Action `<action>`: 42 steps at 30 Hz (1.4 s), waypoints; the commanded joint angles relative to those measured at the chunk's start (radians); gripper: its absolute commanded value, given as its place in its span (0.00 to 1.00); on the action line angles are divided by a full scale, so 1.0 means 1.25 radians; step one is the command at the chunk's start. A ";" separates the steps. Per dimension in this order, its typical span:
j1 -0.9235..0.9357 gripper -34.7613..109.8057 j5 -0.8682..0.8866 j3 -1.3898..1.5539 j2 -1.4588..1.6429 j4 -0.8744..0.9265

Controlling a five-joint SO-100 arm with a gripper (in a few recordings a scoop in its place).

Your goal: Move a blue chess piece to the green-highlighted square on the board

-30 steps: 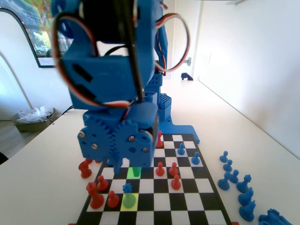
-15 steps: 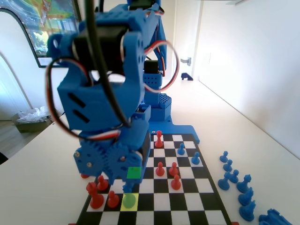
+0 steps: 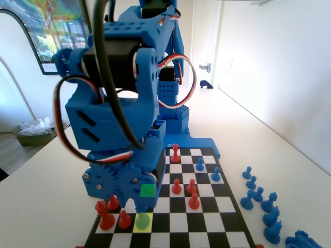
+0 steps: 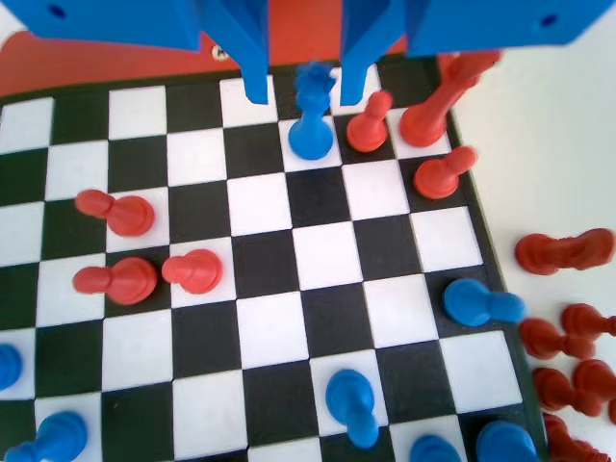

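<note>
Jaws of my pincer [image 4: 300, 82] hang spread in the wrist view, one prong on each side of the blue chess piece [image 4: 312, 115], with a visible gap to either prong, so nothing is pinched. I read the piece as small blue plastic, with a round foot sitting on a white square of the board [image 4: 289, 241] and a jagged, crown-like top that rises between the prongs; its top is a little blurred. Just right of the pincer in that view stand two red pieces [image 4: 370, 123], with a third lying slightly below them. In the fixed view the pincer tips show at the blue arm's lower edge, with the piece's foot just below them; the green-highlighted square [image 3: 148, 190] peeks out at the arm's lower right edge, and a paler yellow square [image 3: 142, 221] lies just nearer the camera than it.
</note>
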 commanded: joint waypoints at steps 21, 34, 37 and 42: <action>0.009 0.31 -0.013 0.025 0.023 -0.018; 0.018 0.31 -0.017 0.004 0.017 -0.023; 0.022 0.31 -0.017 -0.012 0.013 -0.015; 0.025 0.31 -0.021 -0.031 0.000 -0.013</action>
